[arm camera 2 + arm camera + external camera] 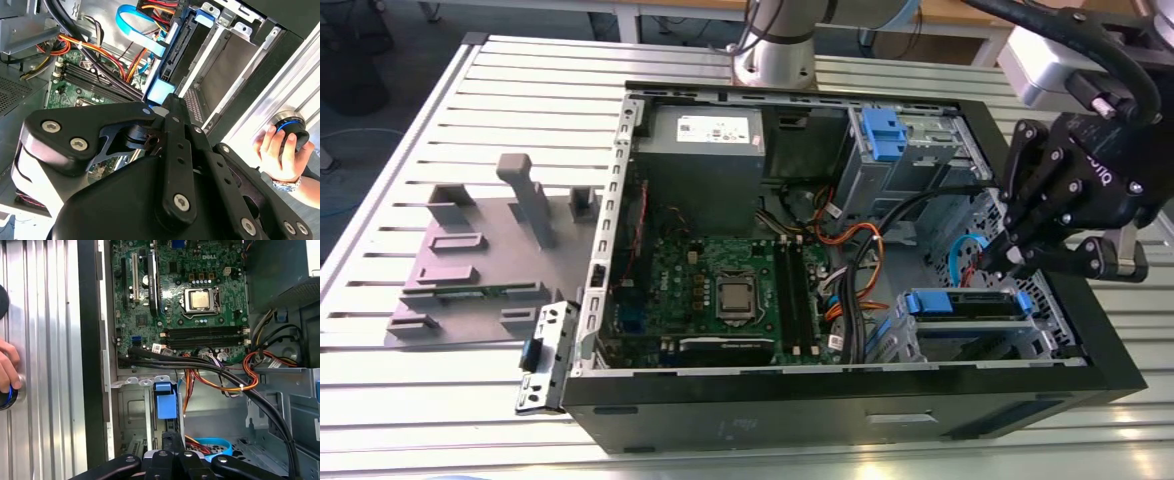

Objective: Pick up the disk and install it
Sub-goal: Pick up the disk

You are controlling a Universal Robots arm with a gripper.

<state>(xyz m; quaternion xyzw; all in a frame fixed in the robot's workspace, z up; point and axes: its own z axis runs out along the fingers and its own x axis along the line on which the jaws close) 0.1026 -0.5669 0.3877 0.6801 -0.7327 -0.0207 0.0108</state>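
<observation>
Silver table (480,90) slats hold the open computer case (854,405), and the disk (970,303) sits in a slot just inside the case's wall. It looks hard, a bit heavy and easy to hurt, so its blue frame seems the best place to hold. The gripper (1011,268) is right at the disk, fingers squeezed close together.

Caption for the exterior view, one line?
Arm's gripper at the disk sitting in a drive bay of the open computer case.

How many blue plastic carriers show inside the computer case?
2. One carrier stands in the far bay; the other frames the disk in the near bay, by the gripper. Others may be hidden.
</observation>
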